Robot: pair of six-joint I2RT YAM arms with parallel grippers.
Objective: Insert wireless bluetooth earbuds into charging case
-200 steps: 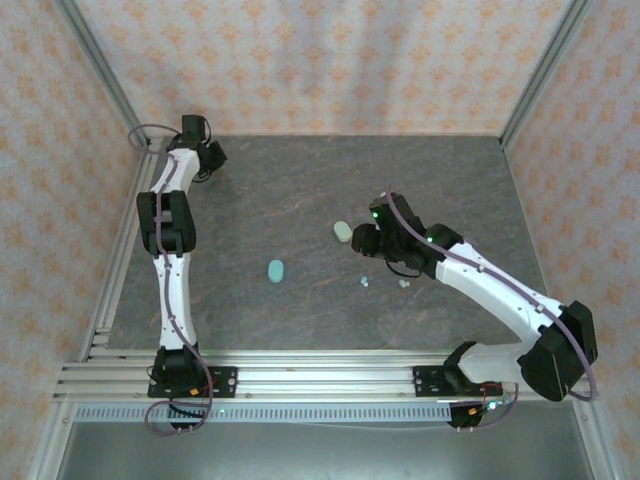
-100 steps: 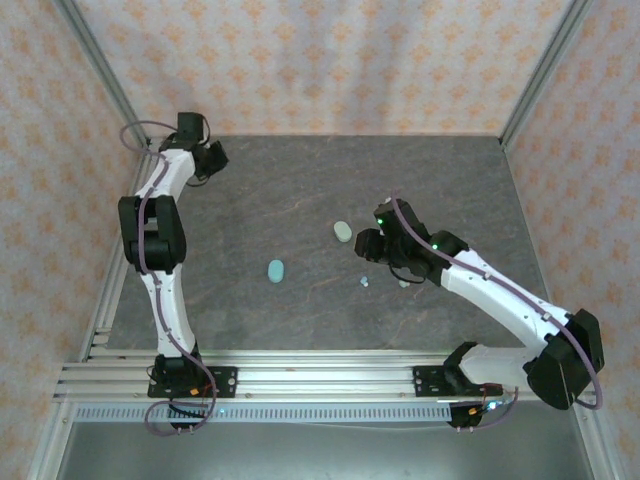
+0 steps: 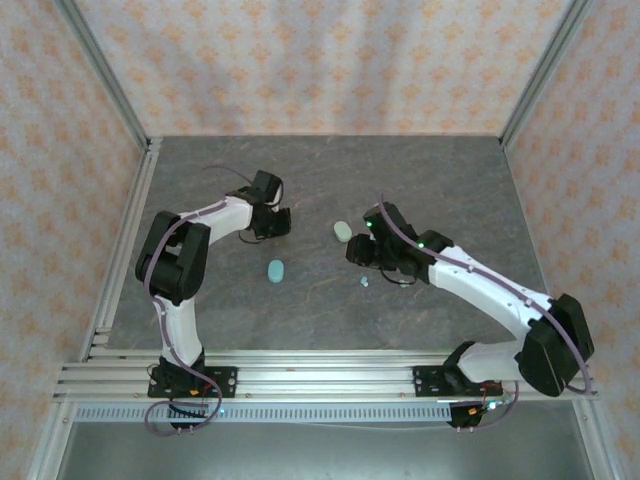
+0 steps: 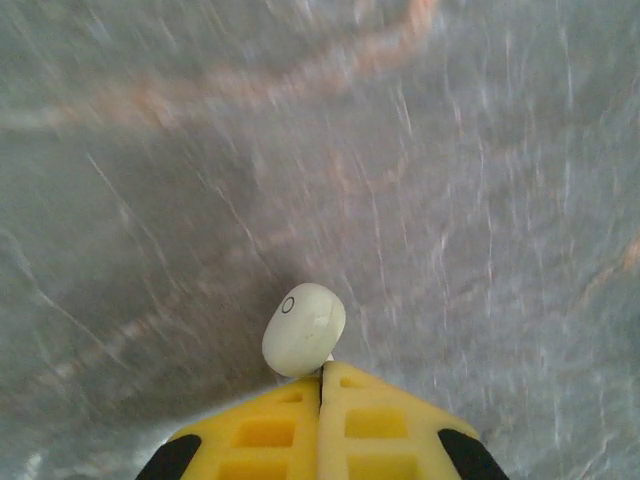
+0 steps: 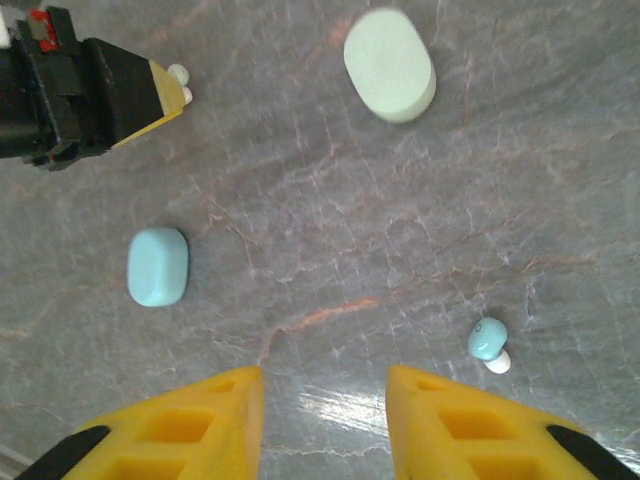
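Hanging over the grey tabletop (image 3: 450, 170) in the top view, the left end effector (image 3: 277, 222) sat left of the pale green case (image 3: 343, 231) and beyond the blue case (image 3: 276, 270). The right end effector (image 3: 356, 250) hovered near the blue earbud (image 3: 364, 283). In the left wrist view, the left fingers (image 4: 380, 440) were pressed together, pinching the white earbud (image 4: 304, 329) at their tips. In the right wrist view, the right fingers (image 5: 210, 420) stood spread above the tabletop, with the blue earbud lying just beyond the right one.

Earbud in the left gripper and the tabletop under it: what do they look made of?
Earbud: smooth pale plastic, likely, by its soft sheen and moulded rounded shell. Tabletop: grey with stone-like veins and a low sheen; real stone or printed laminate, I cannot tell.
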